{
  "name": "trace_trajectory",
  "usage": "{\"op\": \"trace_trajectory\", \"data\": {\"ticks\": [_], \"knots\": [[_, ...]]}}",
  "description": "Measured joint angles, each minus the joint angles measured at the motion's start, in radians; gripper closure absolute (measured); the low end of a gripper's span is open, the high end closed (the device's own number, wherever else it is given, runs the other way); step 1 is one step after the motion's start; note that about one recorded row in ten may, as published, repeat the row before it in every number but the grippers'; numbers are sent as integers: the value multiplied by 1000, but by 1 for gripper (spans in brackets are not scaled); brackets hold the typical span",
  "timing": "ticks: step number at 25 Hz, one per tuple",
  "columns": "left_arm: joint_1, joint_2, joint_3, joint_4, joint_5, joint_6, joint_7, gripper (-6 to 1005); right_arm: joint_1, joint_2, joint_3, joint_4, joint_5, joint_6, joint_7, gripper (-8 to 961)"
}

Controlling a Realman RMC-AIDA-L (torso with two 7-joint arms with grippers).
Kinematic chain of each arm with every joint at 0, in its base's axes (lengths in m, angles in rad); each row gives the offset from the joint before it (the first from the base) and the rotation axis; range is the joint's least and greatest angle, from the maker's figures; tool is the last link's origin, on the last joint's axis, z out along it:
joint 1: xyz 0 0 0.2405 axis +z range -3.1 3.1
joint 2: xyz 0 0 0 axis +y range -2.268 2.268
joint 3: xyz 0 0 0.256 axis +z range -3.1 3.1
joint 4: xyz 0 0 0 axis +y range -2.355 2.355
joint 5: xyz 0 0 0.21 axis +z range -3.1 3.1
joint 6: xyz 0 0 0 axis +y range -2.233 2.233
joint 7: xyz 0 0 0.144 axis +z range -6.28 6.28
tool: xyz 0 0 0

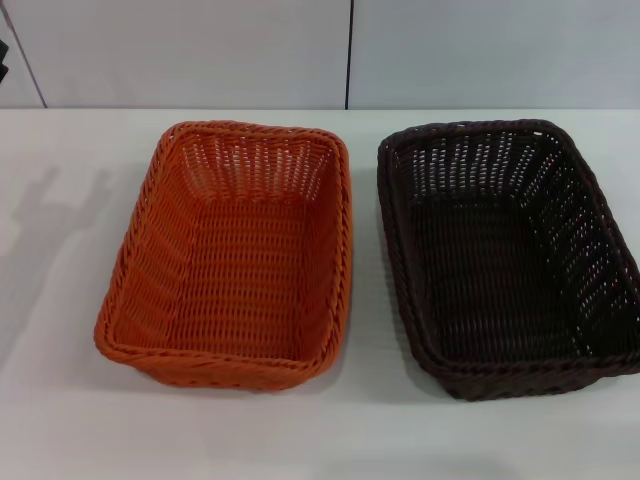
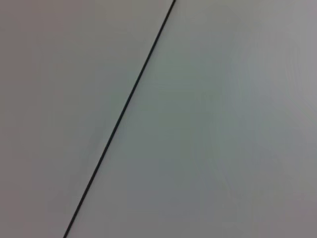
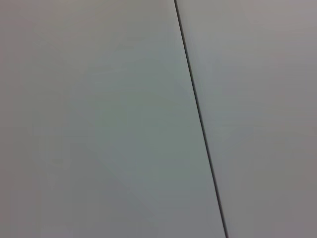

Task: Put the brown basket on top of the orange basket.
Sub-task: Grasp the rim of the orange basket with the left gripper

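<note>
The brown basket [image 1: 505, 255] sits upright on the white worktop [image 1: 60, 420], toward its right side, its open mouth facing up and its long sides running from the near edge toward the far edge. It reaches almost to the right border of the head view. Just beside it, on its left and not touching, the orange basket [image 1: 232, 250] stands the same way round (a narrow strip of bare worktop shows between the two braided rims). Both baskets hold nothing. The far rims of the two lie close to the worktop's far edge, where a pale wall [image 1: 180, 50] with a dark vertical seam [image 1: 349, 55] rises behind them.

The left tool is open. The right tool does not appear in any view, so whether it is wide or narrow cannot be told. Both wrist views show only a plain pale surface crossed by one thin dark line [image 2: 121, 116] [image 3: 199, 116].
</note>
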Motion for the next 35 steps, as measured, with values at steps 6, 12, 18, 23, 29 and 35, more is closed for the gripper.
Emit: {"op": "trace_trajectory", "data": {"ticks": [6,12,18,23,29,35], "knots": [[7,27,-2,117,114,-92,-136,194,0,-3,12,4,-2,0,0,446],[9,21,-2,158,143,-96,-145,199,1,-3,8,7,-2,8,0,446],[14,34,3,206,181,-100,-169,204,7,-3,6,3,-3,8,0,447],[11,70,6,266,284,-128,-286,209,10,-4,4,-1,-3,14,3,447],[4,138,-1,523,679,-223,-704,214,9,-3,5,5,-3,19,3,447],[-3,160,-3,774,1096,-190,-1075,219,3,-2,11,4,-2,21,2,447]]}}
